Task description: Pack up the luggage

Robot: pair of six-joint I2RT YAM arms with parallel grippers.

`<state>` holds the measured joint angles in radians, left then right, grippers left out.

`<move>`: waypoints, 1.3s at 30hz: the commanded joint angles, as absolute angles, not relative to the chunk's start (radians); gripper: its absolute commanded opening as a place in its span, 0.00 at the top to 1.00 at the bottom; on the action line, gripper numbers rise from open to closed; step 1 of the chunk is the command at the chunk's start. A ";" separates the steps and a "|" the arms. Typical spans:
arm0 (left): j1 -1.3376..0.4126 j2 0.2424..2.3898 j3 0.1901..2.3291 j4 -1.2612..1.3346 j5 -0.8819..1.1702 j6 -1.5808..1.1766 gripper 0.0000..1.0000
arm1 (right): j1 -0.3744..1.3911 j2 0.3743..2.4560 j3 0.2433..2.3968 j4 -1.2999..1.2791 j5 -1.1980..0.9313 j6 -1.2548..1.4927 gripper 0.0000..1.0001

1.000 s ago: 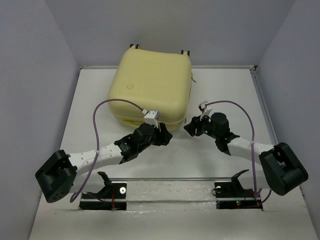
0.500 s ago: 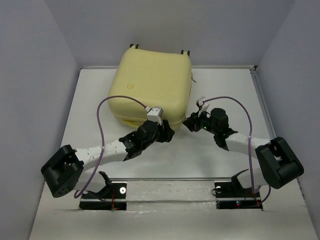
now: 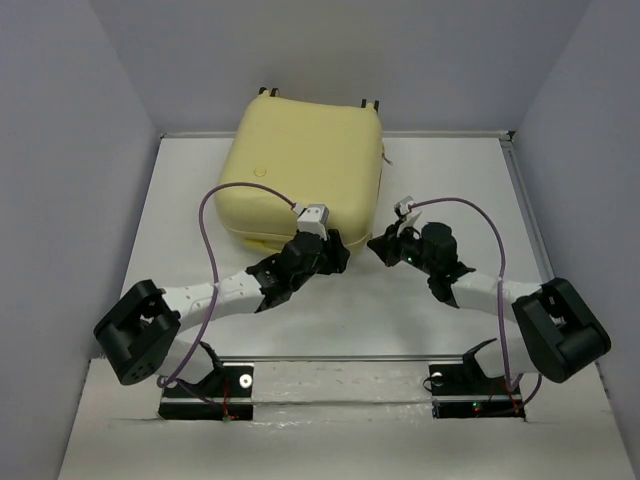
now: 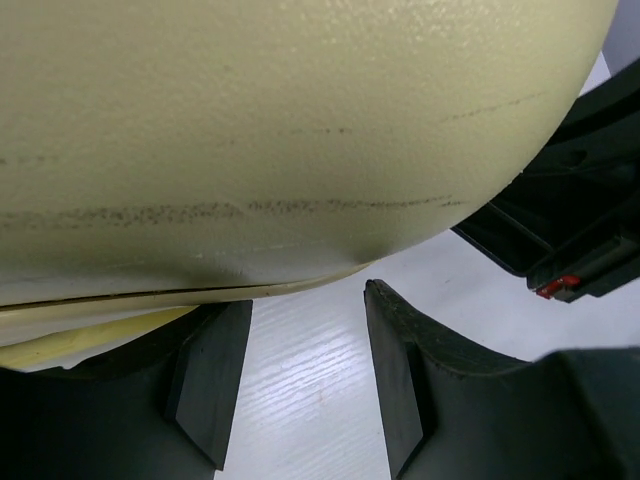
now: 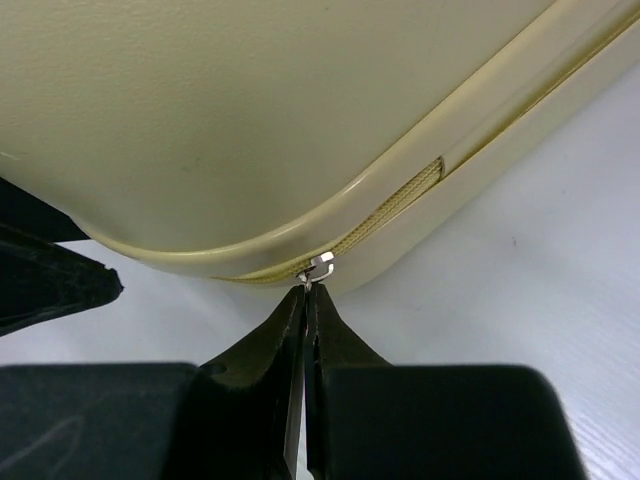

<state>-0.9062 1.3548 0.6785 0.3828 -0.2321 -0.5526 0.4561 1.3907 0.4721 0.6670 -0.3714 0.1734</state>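
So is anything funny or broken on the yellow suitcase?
A little. The suitcase has dark scuff streaks running across its pale shell, low on the near side, like rubbed-on dirt. Nothing looks cracked or spilled, and it lies flat with its lid down.

Luggage (image 3: 305,150): pale yellow shell, faint dark scuff streaks across it. Zipper tape (image 5: 405,188): beige, ribbed weave. Zipper pull (image 5: 320,264): silver. Bench (image 3: 450,180): white, faint wood-grain lines. Left end effector (image 4: 305,310), right end effector (image 5: 303,295): matte black. Arm links (image 3: 215,295): white, joints black. Cables (image 3: 204,222): purple. Walls (image 3: 60,150): pale grey-lilac. Small red mark (image 4: 556,288) on black part beside luggage.
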 commanded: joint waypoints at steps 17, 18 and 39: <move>-0.850 1.479 0.867 0.557 -0.261 -0.558 0.41 | 0.930 1.178 0.437 0.398 -0.096 0.380 0.93; -0.850 1.483 0.874 0.558 -0.249 -0.563 0.42 | 0.948 1.222 0.448 0.452 -0.086 0.412 0.93; -0.134 0.932 0.922 -0.058 0.093 -0.497 0.23 | 1.001 1.278 0.451 0.457 0.344 0.526 0.92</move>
